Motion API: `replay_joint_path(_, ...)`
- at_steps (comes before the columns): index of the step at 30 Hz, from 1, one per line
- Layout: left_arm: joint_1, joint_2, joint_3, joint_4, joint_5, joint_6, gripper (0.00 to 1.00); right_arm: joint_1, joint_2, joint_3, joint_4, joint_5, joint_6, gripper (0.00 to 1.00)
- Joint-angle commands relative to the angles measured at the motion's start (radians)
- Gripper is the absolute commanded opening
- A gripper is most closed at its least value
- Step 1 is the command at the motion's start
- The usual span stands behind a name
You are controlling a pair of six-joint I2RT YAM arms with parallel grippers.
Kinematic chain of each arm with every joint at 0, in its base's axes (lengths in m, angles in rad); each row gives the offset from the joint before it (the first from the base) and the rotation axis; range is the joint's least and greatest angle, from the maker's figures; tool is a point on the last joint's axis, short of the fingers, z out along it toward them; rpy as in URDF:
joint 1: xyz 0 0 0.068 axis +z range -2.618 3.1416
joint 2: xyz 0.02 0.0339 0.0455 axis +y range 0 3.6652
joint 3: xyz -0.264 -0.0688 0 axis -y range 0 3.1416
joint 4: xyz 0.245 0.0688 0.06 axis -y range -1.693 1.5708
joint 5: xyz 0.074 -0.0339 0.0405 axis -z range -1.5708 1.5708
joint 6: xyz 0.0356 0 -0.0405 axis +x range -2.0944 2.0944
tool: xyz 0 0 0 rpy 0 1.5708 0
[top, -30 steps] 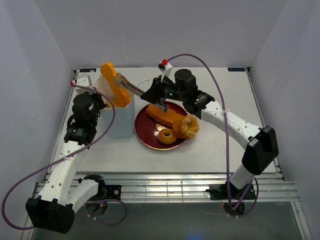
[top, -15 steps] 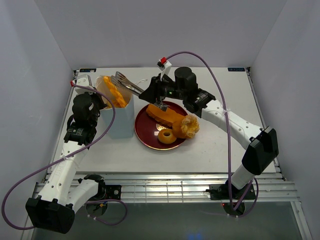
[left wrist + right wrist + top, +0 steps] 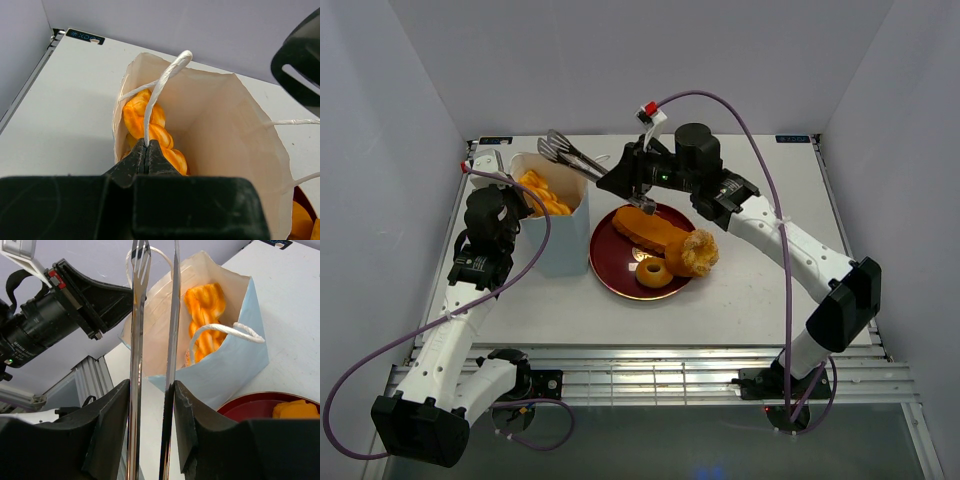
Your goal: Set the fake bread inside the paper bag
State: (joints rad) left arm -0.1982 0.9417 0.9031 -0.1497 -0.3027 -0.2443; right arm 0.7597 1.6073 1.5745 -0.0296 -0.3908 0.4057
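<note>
left claw [image 3: 146,150]: pinched shut on the cord handle [image 3: 165,75] of the paper bag [image 3: 560,245] — bag's upright on the desk [image 3: 750,290], mouth open
right claw [image 3: 150,395]: clamped on metal tongs [image 3: 570,155], tong tips empty and a bit apart, up over the bag's far rim
twisted bread [image 3: 132,117]: down inside the bag, against one side wall
dark red plate [image 3: 610,270]: just right of the bag — long piece [image 3: 645,228], ring [image 3: 653,272] and pleated bun [image 3: 698,252] sit on it

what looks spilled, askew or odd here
Nothing stands out: the paper bag stands upright with a twisted bread inside, the left tool pinching its handle, other breads sitting on the plate.
</note>
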Motion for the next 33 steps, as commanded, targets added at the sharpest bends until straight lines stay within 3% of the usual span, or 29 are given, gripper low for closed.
replay_joint_path(1,0.005,-0.017,0.016,0.006,0.007,0.002,0.00,0.004,-0.099,0.061,-0.027,0.009,-0.041,0.45)
replay_joint_path(12,0.005,-0.015,0.016,0.007,0.008,0.002,0.00,0.001,-0.394,-0.137,-0.110,0.234,-0.056,0.43)
replay_joint_path(20,0.005,-0.012,0.017,0.007,0.011,0.002,0.00,0.000,-0.598,-0.338,-0.262,0.357,-0.087,0.43)
replay_joint_path(28,0.005,-0.011,0.016,0.007,0.013,0.002,0.00,0.000,-0.753,-0.511,-0.423,0.386,-0.105,0.44)
replay_joint_path(33,0.003,-0.009,0.017,0.007,0.019,0.000,0.00,0.000,-0.736,-0.585,-0.536,0.267,-0.165,0.44)
